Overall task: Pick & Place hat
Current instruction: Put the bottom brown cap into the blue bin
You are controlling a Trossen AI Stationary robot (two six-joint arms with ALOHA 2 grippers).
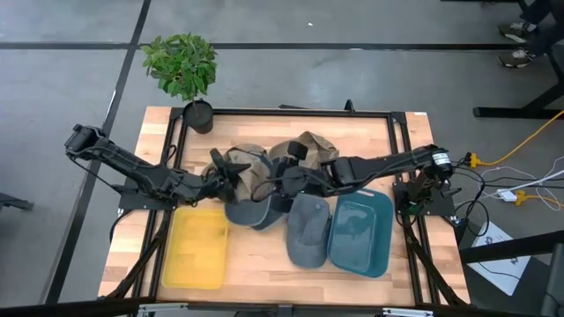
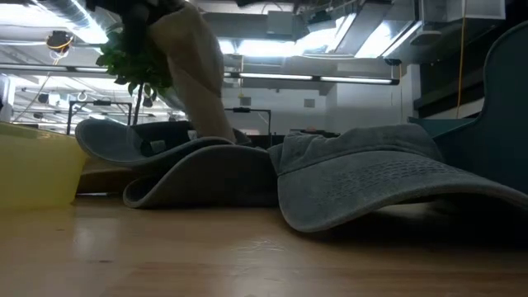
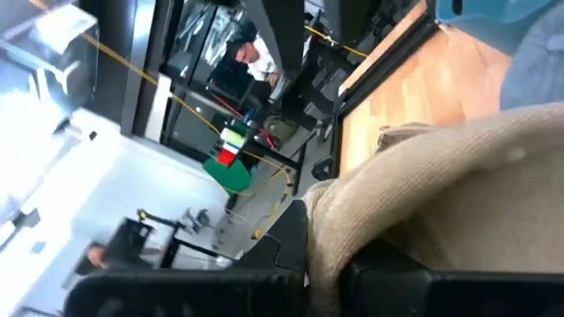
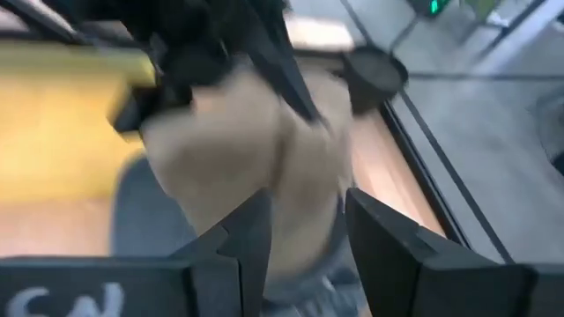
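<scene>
Left gripper (image 1: 231, 174) clenched on the tan hat (image 1: 249, 167), lifted above the worktop (image 1: 264, 264) at mid-table; right gripper (image 1: 280, 182) just right of it, fingers (image 4: 249, 231) parted around the tan cloth; grey hat (image 1: 307, 231) flat between yellow tray (image 1: 196, 249) and teal tray (image 1: 361, 233); potted plant (image 1: 182, 66) at far left corner.

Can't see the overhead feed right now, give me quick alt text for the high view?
Both arms meet mid-table over a pile of hats: the left gripper is shut on the tan hat, the right gripper open beside it. A grey cap lies between the yellow bin and teal bin.
</scene>
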